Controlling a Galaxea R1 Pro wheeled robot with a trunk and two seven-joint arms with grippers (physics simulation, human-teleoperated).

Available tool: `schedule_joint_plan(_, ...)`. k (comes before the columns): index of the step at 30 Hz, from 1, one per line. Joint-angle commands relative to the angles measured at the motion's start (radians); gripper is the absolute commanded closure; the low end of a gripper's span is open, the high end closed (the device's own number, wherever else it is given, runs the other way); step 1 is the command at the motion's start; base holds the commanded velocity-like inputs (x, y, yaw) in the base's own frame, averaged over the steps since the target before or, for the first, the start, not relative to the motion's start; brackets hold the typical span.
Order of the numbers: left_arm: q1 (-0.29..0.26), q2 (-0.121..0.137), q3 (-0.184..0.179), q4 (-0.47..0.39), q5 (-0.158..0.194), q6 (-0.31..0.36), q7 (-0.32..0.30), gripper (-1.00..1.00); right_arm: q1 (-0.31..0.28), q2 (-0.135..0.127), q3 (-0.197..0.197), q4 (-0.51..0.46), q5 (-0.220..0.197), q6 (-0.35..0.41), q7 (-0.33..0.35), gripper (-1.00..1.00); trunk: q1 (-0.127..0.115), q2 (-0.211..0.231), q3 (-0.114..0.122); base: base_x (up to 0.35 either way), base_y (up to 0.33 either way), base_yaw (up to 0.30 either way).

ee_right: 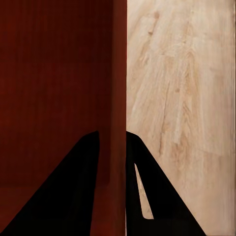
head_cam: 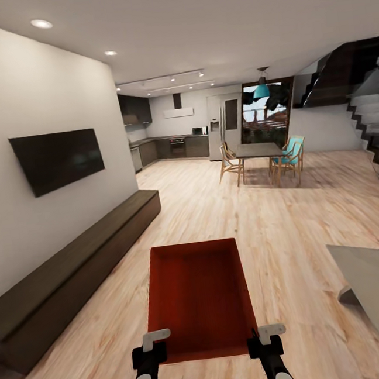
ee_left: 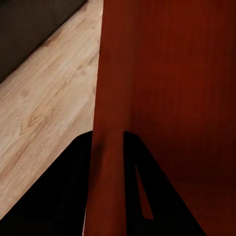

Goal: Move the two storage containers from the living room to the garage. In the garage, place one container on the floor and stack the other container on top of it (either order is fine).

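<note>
Carrying one red-orange storage container point(head_cam: 199, 297) between both hands, left hand point(head_cam: 150, 351) clamped astride its left wall, right hand point(head_cam: 265, 341) astride its right wall, above the living room's plank floor point(head_cam: 288, 225); best kept level, grips even, turning slowly toward the garage.

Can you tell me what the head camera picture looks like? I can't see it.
Two robot hands, left hand and right hand, hold a red-orange storage container by its side walls above a light wood floor. Beyond are a wall TV and dining table.
</note>
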Motion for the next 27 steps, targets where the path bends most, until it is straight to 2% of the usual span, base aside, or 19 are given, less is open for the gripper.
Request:
schedule_joint_plan(1,0.0,0.0,-0.01,0.003,0.021,0.062,0.008,1.0,-0.002,0.0,-0.007,-0.002,-0.013,-0.012,-0.012,1.0,0.001,-0.002,-0.002,0.321,0.0,-0.277)
schedule_joint_plan(11,0.0,0.0,-0.01,0.003,0.021,0.062,0.009,1.0,-0.002,0.001,-0.007,-0.002,-0.012,-0.012,-0.016,1.0,0.001,-0.002,-0.002,0.321,0.0,-0.247)
schedule_joint_plan(27,0.0,0.0,-0.01,0.003,0.021,0.061,0.009,1.0,-0.002,0.002,-0.008,-0.002,-0.013,-0.012,-0.021,1.0,0.001,-0.002,-0.002,0.321,0.0,-0.016)
